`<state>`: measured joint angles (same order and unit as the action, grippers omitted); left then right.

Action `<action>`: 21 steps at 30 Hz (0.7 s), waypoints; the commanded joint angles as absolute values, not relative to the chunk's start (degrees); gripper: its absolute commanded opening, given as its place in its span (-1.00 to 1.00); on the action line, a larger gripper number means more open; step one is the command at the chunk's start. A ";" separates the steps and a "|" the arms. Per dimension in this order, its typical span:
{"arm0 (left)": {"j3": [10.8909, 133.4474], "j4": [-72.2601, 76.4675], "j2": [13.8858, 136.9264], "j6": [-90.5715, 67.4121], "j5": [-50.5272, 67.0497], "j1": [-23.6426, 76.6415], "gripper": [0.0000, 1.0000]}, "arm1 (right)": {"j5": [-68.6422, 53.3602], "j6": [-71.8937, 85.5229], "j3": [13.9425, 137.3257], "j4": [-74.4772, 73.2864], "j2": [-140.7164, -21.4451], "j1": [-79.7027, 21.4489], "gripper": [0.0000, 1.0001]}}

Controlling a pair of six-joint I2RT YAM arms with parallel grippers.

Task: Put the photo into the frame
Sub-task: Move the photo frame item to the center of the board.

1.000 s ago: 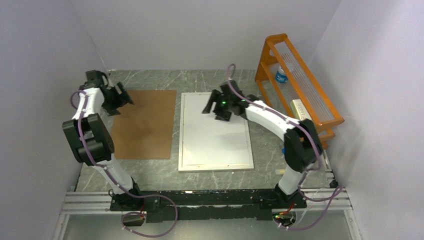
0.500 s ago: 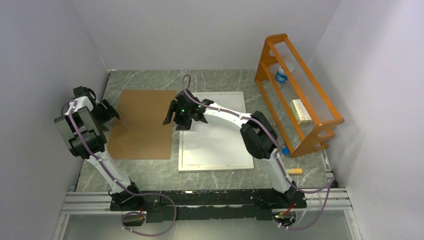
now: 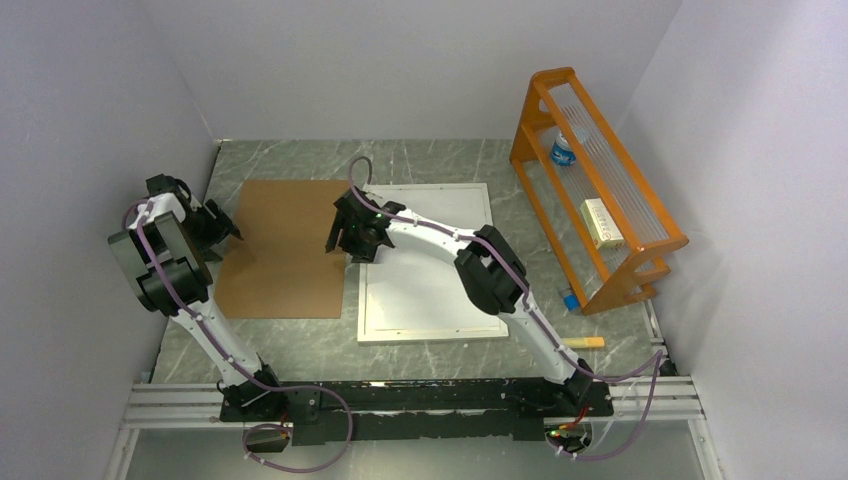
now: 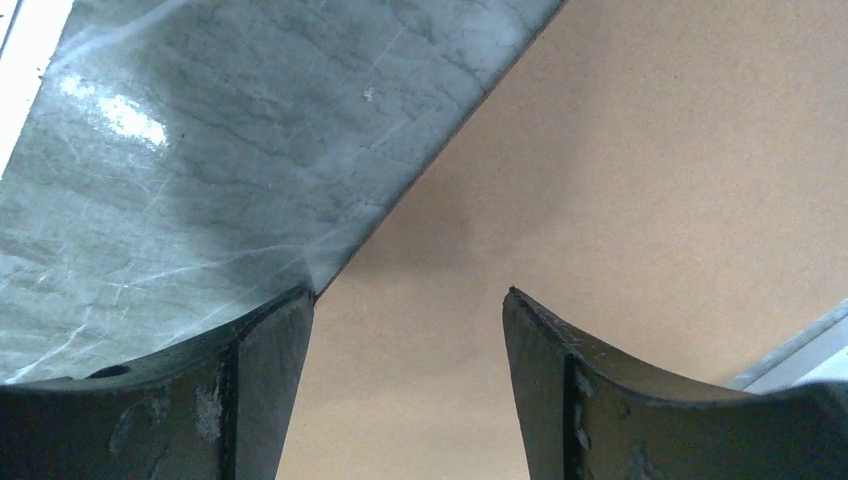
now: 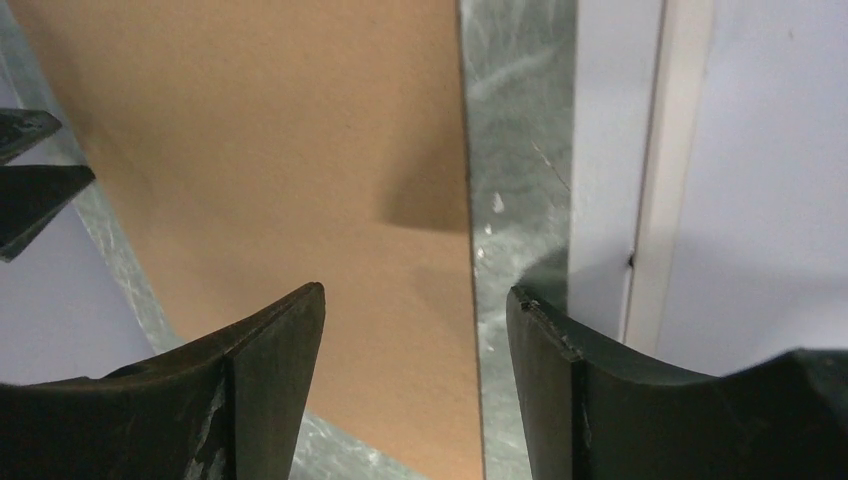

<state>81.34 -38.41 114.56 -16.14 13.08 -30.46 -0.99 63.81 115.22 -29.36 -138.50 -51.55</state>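
- Right gripper (image 5: 416, 290): 2 fingers well apart, nothing between them, nothing held; poised over the right edge of the brown backing board (image 5: 300, 150) and the strip of grey marble table (image 5: 515, 150) next to it.
- Frame (image 5: 683, 150) just to the right of those fingers, across the table strip, untouched; right finger near its left edge.
- Left gripper (image 4: 410, 295): fingers also spread wide, empty; over the board's left edge, 1 finger above table, 1 above board; well apart from the frame.
- From above: frame flat on the table, long side running away from the arm bases, just beside the board with a narrow gap, between board and orange rack (image 3: 598, 180).
- Frame look: large rectangle, narrow white-silver border, plain white panel inside, thin raised inner rail in the right wrist view.
- Photo: cannot tell whether the white panel inside the frame is its plain reverse.
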 commanded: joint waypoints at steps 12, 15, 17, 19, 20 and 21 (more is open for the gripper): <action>79.58 -48.48 125.39 -17.18 19.16 -30.06 0.42 | -15.62 71.95 122.84 -19.64 -143.84 -50.37 0.31; 79.36 -48.78 125.87 -17.10 20.18 -29.99 0.42 | -19.37 71.98 122.13 -12.42 -140.82 -50.36 0.30; 79.46 -49.21 126.19 -17.06 20.43 -29.96 0.42 | -21.71 72.46 121.29 -8.26 -138.56 -50.36 0.31; 79.20 -49.18 126.21 -16.94 20.89 -29.84 0.42 | -22.75 73.42 119.21 -4.74 -135.78 -50.35 0.31; 79.07 -49.18 126.33 -17.00 20.78 -29.64 0.42 | -23.00 73.58 118.17 -3.56 -134.49 -50.36 0.31; 79.09 -49.25 126.49 -16.97 20.81 -29.47 0.42 | -23.45 74.06 116.86 -2.20 -133.42 -50.36 0.31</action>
<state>84.73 -42.98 118.34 -16.97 16.62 -31.68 -13.32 68.77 118.19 -24.47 -142.02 -47.29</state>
